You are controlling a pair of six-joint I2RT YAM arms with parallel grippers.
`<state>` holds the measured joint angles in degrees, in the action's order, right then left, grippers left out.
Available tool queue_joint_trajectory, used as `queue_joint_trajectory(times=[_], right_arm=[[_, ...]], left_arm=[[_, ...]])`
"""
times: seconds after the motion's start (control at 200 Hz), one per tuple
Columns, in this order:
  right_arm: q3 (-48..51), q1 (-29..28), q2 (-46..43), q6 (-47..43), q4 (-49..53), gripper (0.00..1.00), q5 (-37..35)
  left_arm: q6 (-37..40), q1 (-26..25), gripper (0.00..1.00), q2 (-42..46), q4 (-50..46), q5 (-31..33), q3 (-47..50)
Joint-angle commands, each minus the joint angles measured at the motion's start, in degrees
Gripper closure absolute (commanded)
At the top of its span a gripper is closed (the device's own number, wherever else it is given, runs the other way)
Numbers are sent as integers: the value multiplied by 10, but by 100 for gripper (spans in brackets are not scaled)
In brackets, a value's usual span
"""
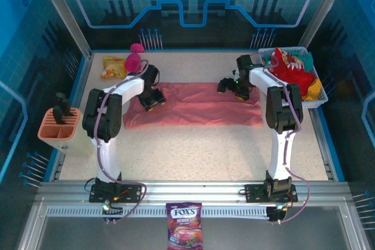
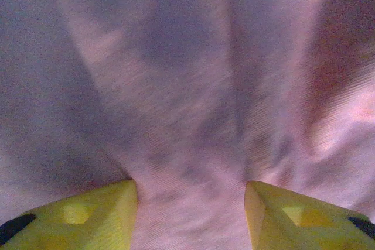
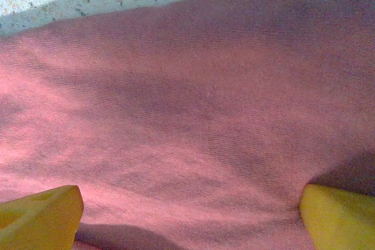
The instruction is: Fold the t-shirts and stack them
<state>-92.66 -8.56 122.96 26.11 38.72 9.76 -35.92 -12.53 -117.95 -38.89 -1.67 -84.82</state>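
The salmon-pink t-shirt (image 1: 199,106) lies as a wide flat band across the middle of the table. My left gripper (image 1: 152,102) sits on its left end. In the left wrist view that gripper (image 2: 191,196) has its yellow fingers (image 2: 105,215) partly apart, with a creased ridge of the pink cloth (image 2: 193,86) between them. My right gripper (image 1: 232,86) rests on the right part of the shirt, near its back edge. Seen from the right wrist, it (image 3: 190,203) is wide open, with flat pink cloth (image 3: 193,115) spanning the gap. A red t-shirt with white print (image 1: 287,68) lies heaped in a basket.
The white basket (image 1: 317,101) stands at the back right with other bright cloth in it. A magenta goblet (image 1: 134,60) and an orange-yellow snack packet (image 1: 112,67) sit at the back left. An orange holder (image 1: 57,128) stands at the left edge. A sweets bag (image 1: 184,233) lies on the front rail.
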Motion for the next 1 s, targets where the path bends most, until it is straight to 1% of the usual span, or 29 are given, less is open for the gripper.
queue_joint_trajectory(times=[0.0, 0.05, 0.145, 0.265, 0.37, 0.475, 0.575, 0.625, 0.68, 0.745, 0.83, 0.941, 0.996], right_arm=[[52, 0, -29, 24, 42, 4, -9], [78, 0, -47, 29, 41, 3, -5], [156, -2, -96, 44, 14, 4, 12], [235, -17, -154, 57, -9, 4, 11], [286, -44, -185, 77, -29, 5, 10], [330, -88, -209, 113, -64, 5, 9], [352, -136, -225, 155, -108, 5, 4], [349, -160, -222, 173, -124, 6, 4], [337, -188, -214, 192, -130, 5, -2], [325, -217, -206, 213, -142, 5, -11], [317, -244, -201, 245, -158, 6, -14], [326, -271, -219, 272, -168, 5, -24], [331, -273, -235, 270, -152, 4, -39]], left_arm=[[40, -21, 49, -61, -53, 14, -60], [43, -28, 49, -79, -60, 12, -79], [49, -42, 50, -104, -78, 13, -128], [60, -54, 51, -153, -132, 0, -229], [74, -64, 51, -210, -189, -7, -352], [78, -69, 51, -279, -242, -23, -494], [72, -71, 51, -359, -294, -51, -653], [66, -72, 51, -385, -298, -73, -699], [57, -72, 51, -389, -271, -96, -696], [52, -72, 52, -375, -225, -121, -660], [61, -72, 52, -346, -182, -132, -617], [78, -65, 51, -300, -162, -132, -589], [80, -57, 50, -278, -169, -137, -587]])
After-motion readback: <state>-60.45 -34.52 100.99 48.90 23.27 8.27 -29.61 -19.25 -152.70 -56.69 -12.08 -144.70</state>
